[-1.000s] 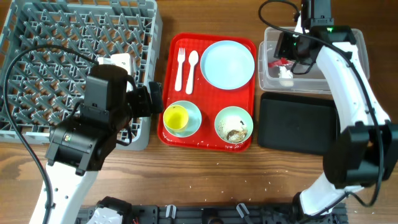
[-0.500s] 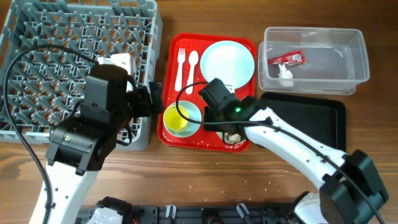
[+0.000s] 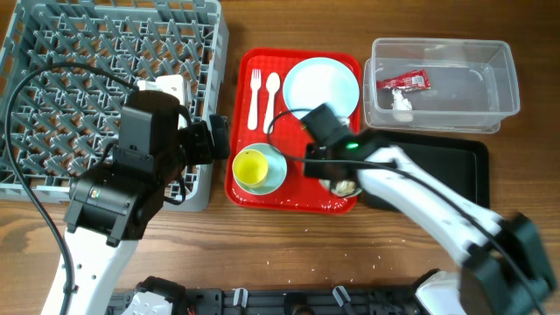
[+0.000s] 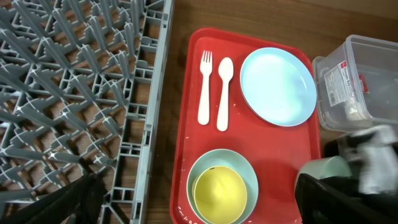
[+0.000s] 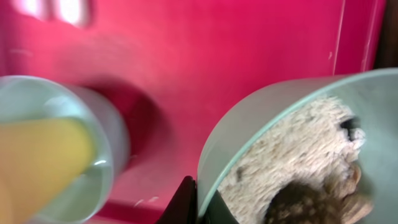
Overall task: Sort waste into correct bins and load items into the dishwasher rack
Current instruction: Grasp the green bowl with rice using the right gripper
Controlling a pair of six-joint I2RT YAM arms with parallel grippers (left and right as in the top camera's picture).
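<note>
My right gripper [image 3: 335, 178] [image 5: 200, 200] is shut on the left rim of a pale blue-green bowl [image 5: 273, 118] holding beige-brown crumbs [image 5: 305, 168], at the front right of the red tray [image 3: 297, 188]. A second bowl [image 3: 273, 157] with the yellow cup [image 3: 248, 167] in it sits front left. The white plate [image 3: 321, 87], fork [image 3: 255, 96] and spoon [image 3: 270, 94] lie further back. My left gripper [image 4: 202, 208] stands open over the grey rack's right edge. The red packet [image 3: 402, 82] and white scrap [image 3: 401, 104] lie in the clear tub [image 3: 472, 66].
The black tray [image 3: 446, 153] lies just right of the red tray, in front of the tub, with my right arm crossing above it. The left arm's body hangs over the rack's front right corner. Small crumbs dot the red tray near its front edge.
The right arm swung from above the clear tub down to the red tray, and its jaws closed on the crumb bowl's rim. The left arm has stayed still.
</note>
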